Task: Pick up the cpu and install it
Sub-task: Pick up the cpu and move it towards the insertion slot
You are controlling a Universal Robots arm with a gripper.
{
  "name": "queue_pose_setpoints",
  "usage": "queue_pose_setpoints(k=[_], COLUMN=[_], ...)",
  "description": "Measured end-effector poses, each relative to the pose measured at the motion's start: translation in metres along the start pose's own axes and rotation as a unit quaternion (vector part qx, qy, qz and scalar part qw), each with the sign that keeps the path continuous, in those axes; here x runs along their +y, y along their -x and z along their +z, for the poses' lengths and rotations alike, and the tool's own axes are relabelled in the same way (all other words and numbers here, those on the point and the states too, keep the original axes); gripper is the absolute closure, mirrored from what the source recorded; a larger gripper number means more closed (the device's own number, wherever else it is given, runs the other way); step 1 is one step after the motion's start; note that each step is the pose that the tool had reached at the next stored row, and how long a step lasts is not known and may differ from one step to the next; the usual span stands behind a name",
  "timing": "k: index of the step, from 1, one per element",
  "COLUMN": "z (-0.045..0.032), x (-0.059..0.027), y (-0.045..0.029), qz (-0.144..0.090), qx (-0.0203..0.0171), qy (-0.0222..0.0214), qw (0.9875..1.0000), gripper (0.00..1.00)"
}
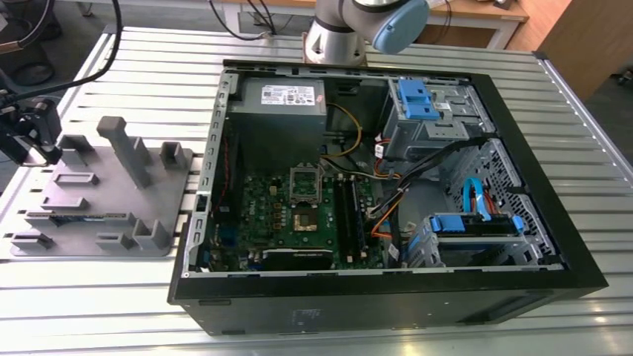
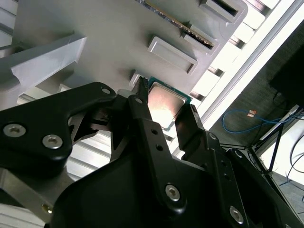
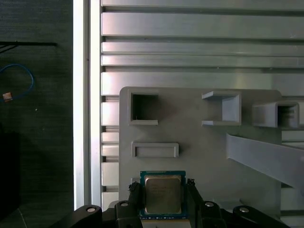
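The cpu point(image 3: 163, 195), a small square chip with a shiny silver top and a green rim, is held above the edge of the grey fixture plate point(image 3: 204, 156). My gripper point(image 3: 163, 187) straddles it, its black fingers point(image 3: 135, 190) pressed against two opposite edges. The second wrist view shows the same grasp: the cpu point(image 2: 164, 102) sits between the two fingertips point(image 2: 142, 90). In the exterior view my gripper point(image 1: 30, 141) hangs over the far corner of the fixture plate point(image 1: 99, 222), at the exterior view's left. The motherboard's socket point(image 1: 302, 215) lies open inside the computer case point(image 1: 396, 297).
Tall grey posts point(image 1: 124, 148) and low pockets rise from the fixture plate near my gripper. The case lies open on the slatted aluminium table point(image 1: 594, 148), with cables, blue drive bays point(image 1: 416, 100) and a power supply point(image 1: 284, 96) around the board. The arm's base point(image 1: 342, 37) stands behind the case.
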State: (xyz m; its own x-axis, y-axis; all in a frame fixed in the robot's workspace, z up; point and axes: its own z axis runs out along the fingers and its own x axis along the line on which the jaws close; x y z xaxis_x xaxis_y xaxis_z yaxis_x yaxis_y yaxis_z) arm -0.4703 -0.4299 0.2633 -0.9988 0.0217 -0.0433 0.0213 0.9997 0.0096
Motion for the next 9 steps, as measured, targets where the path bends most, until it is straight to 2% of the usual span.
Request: queue_pose_setpoints(k=[5,9], z=[-0.0025,-0.0083], x=[0.0000,0.0001], y=[0.0001,0.0004], qz=[0.000,0.000], qx=[0.0001,0.0000], qy=[-0.0001,0.0000], qw=[1.0000,1.0000], gripper=[0.53,0.53])
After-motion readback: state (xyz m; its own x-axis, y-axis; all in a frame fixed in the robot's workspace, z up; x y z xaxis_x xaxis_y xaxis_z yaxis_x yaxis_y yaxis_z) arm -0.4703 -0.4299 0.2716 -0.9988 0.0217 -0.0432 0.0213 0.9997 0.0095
